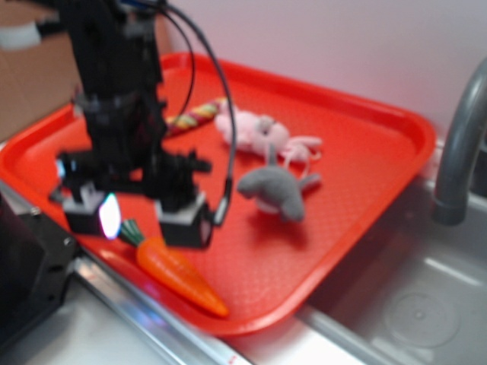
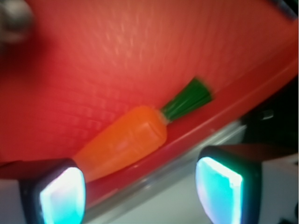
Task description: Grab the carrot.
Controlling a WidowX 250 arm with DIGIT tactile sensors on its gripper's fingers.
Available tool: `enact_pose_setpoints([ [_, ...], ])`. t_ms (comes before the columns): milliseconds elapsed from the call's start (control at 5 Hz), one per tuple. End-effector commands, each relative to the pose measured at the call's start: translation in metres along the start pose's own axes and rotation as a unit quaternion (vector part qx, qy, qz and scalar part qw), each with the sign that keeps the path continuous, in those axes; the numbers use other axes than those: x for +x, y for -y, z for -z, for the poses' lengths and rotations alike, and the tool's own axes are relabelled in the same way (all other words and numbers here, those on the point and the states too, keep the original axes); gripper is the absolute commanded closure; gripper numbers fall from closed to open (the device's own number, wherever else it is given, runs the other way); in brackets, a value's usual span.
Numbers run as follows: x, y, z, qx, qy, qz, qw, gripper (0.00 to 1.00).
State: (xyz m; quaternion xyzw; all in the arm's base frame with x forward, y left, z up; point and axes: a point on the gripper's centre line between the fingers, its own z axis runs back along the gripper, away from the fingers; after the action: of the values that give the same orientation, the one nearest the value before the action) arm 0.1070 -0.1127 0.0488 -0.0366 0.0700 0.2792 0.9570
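Exterior view first, from the left: our gripper (image 1: 141, 220) hangs with its fingers spread apart over the near-left edge of the red tray (image 1: 365, 144). The carrot (image 1: 179, 275) lies just beside and in front of it, flat along that near rim — green stem toward the gripper, tip pointing right. We judge the jaws sit off the carrot's body, not around it. Farther right lie a braided rope (image 1: 196, 115), a pink plush (image 1: 262, 137) and a grey plush shark (image 1: 278, 190).

Exterior oblique — wrist close above carrot (image 2: 122, 141).
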Motion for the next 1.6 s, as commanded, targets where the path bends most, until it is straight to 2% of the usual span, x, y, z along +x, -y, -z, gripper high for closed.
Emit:
enact_pose_setpoints([
  [0, 0.011, 0.023, 0.020, -0.005, -0.004, 0.010, 1.000, 0.00],
  [400, 0.020, 0.049, 0.039, 0.048, -0.031, 0.021, 0.998, 0.00],
  [600, 0.014, 0.052, 0.043, 0.062, -0.019, 0.032, 0.997, 0.38],
  [800, 0.009, 0.051, 0.039, 0.057, -0.010, 0.036, 0.998, 1.00],
  [1000, 0.010, 0.047, 0.029, 0.063, 0.007, 0.057, 0.996, 1.00],
  [1200, 0.024, 0.030, -0.004, 0.025, 0.092, 0.185, 0.978, 1.00],
  [1400, 0.064, 0.009, -0.064, 0.050, 0.140, 0.274, 0.950, 1.00],
])
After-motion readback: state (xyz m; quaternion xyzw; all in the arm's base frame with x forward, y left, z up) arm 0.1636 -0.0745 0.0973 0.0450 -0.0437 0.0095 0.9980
